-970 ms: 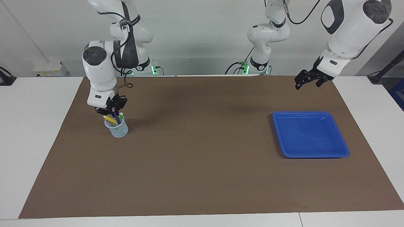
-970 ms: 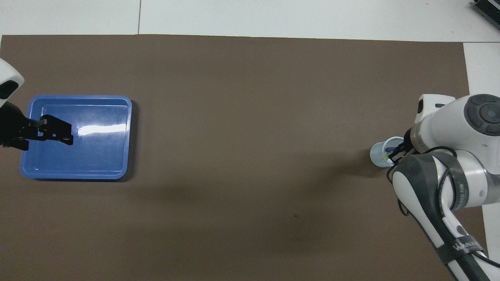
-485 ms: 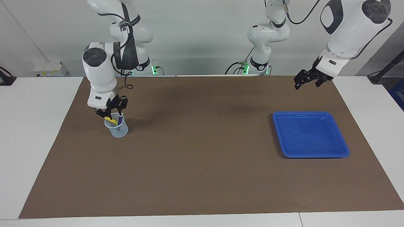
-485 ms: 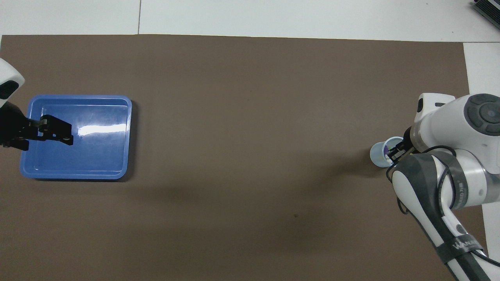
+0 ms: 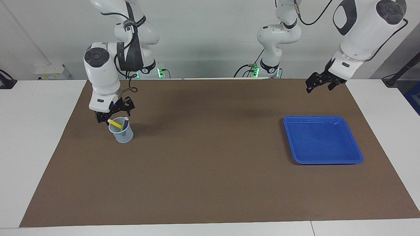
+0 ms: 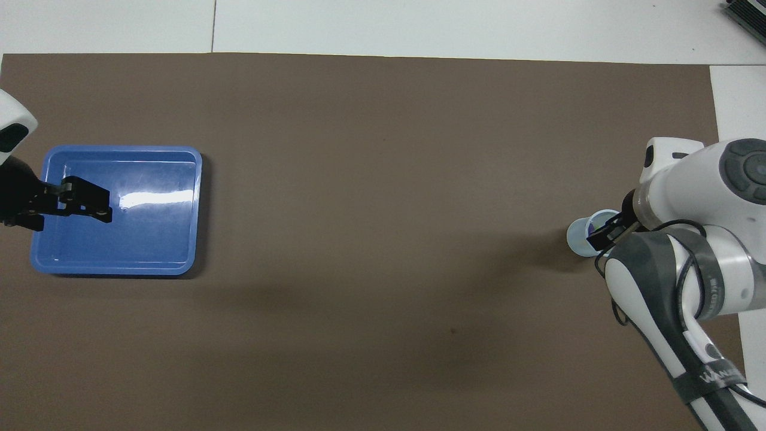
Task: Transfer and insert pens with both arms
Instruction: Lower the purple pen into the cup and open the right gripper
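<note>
A clear plastic cup (image 5: 122,135) stands on the brown mat at the right arm's end of the table. The yellow pen (image 5: 114,124) and the green pen (image 5: 123,125) lean in it, cap ends up. The purple pen shows faintly through the cup's wall, and as a purple spot (image 6: 592,227) in the overhead view. My right gripper (image 5: 113,115) hangs open and empty just above the cup's rim; in the overhead view it (image 6: 600,237) partly covers the cup (image 6: 576,236). My left gripper (image 5: 320,87) waits open and empty in the air, over the blue tray in the overhead view (image 6: 85,203).
An empty blue tray (image 5: 323,141) lies on the mat at the left arm's end of the table, also seen from overhead (image 6: 149,239). The brown mat (image 5: 210,164) covers most of the white table.
My right gripper was shut on the purple pen in the cup, then opened and rose a little off the cup. The purple pen dropped deeper in. The left arm barely moved.
</note>
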